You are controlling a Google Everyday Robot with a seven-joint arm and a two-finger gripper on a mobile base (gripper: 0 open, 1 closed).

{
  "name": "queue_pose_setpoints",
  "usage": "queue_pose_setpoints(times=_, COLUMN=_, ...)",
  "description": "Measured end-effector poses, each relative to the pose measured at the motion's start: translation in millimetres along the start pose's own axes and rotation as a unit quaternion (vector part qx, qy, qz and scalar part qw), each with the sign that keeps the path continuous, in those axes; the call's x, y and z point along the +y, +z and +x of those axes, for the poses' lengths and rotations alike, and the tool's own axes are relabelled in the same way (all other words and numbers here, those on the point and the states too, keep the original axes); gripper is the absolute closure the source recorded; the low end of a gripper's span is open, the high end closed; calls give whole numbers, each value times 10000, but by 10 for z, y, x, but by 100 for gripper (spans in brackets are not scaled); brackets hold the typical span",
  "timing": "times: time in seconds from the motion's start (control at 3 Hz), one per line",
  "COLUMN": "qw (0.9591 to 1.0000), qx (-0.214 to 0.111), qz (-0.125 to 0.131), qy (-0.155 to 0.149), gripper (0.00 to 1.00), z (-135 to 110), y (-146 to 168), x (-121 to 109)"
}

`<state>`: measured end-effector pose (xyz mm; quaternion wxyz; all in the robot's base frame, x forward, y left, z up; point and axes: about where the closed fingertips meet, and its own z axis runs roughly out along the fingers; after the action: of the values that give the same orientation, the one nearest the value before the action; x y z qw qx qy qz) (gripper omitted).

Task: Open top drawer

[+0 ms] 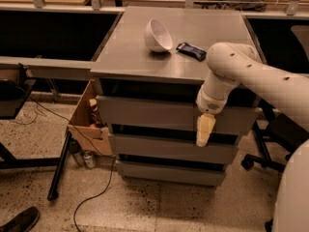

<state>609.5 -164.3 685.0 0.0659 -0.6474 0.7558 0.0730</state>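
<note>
The grey cabinet has three handleless drawer fronts stacked under its flat top. The top drawer is the uppermost front, with a dark gap above it; its front stands about level with the two below. My gripper, cream-coloured and pointing down, hangs from the white arm. It is in front of the right part of the top drawer's front, with its tip at the gap under that drawer. The drawer's inside is hidden.
A white bowl lies on its side on the cabinet top beside a dark packet. A cardboard box and cans stand left of the cabinet. A black stand leg and a chair base flank it.
</note>
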Motion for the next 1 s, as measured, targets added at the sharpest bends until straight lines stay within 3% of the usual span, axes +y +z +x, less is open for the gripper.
queue_pose_setpoints(times=0.33, qw=9996, qx=49, qz=-199, qy=-197, gripper=0, z=105, y=-52, x=276)
queue_pose_setpoints(times=1.0, qw=9988, qx=103, qz=-376, qy=-310, gripper=0, z=196, y=-118, x=583)
